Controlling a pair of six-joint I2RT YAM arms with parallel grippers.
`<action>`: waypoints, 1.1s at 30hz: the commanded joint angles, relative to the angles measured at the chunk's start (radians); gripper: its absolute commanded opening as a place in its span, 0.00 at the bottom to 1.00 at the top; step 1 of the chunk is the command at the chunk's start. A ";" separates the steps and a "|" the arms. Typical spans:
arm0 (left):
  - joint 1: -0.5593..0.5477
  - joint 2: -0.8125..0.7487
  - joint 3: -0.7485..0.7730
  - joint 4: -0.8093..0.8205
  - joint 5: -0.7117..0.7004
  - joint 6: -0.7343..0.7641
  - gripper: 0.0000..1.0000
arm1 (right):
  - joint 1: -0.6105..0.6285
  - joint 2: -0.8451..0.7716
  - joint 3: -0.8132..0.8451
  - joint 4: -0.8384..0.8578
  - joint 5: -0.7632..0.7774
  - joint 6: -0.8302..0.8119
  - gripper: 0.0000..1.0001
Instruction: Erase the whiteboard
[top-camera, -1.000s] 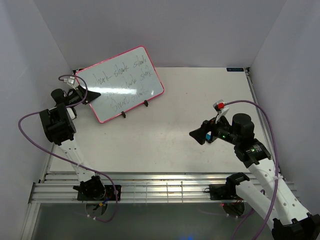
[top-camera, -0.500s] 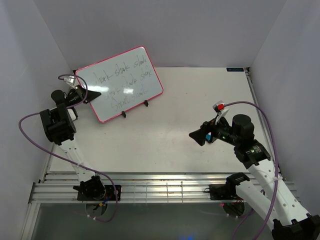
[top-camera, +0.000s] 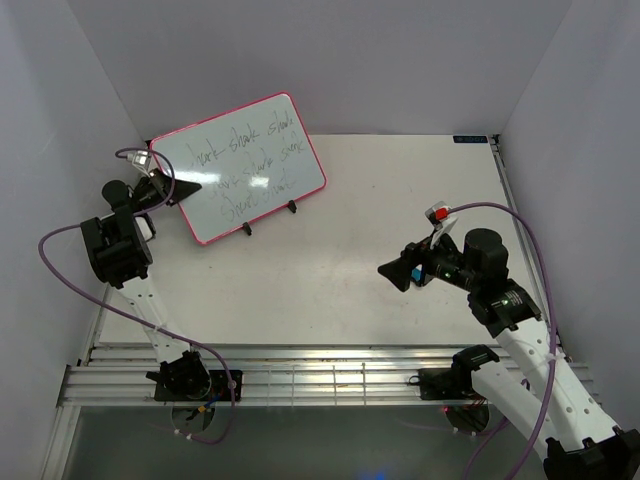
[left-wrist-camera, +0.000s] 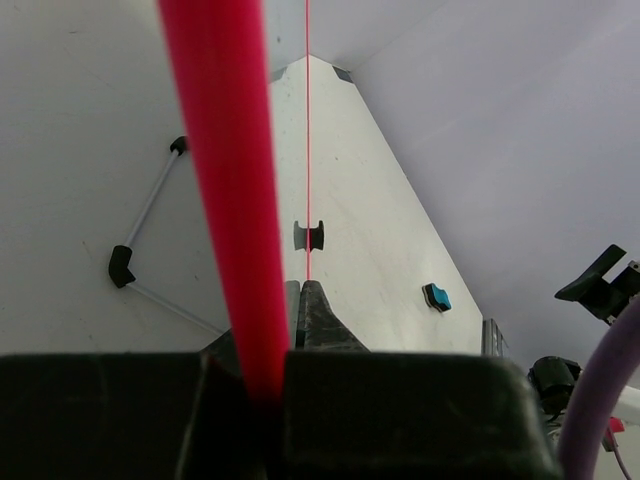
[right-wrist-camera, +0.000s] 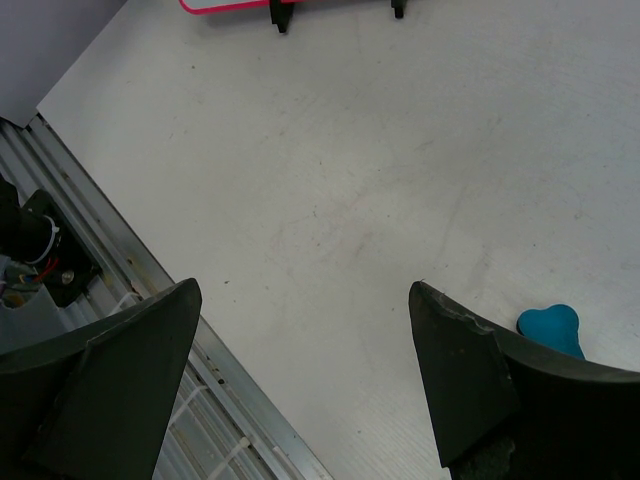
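Pink-framed whiteboard (top-camera: 238, 168) sits clamped in left pincer (top-camera: 181, 189); right pincer (top-camera: 392, 272) gapes empty.

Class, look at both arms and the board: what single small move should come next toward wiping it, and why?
Probably the right pincer should drop onto the blue eraser and close. Its jaws are open and empty, the eraser lies on the table just beside it, the whiteboard still carries handwriting, and the left pincer already grips the board's pink edge.

The whiteboard (top-camera: 240, 168) bears three lines of faint dark handwriting by the left gripper (top-camera: 186, 188), too small to read.
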 joint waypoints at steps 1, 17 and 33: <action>0.004 -0.115 0.065 0.046 -0.065 0.020 0.00 | 0.009 0.007 0.006 0.031 -0.017 -0.013 0.90; -0.115 -0.167 0.245 0.246 -0.085 -0.216 0.00 | 0.009 -0.001 -0.019 0.041 0.015 -0.007 0.90; -0.339 -0.718 -0.244 -0.395 -0.293 0.078 0.00 | 0.004 0.115 0.114 -0.078 0.561 -0.055 0.90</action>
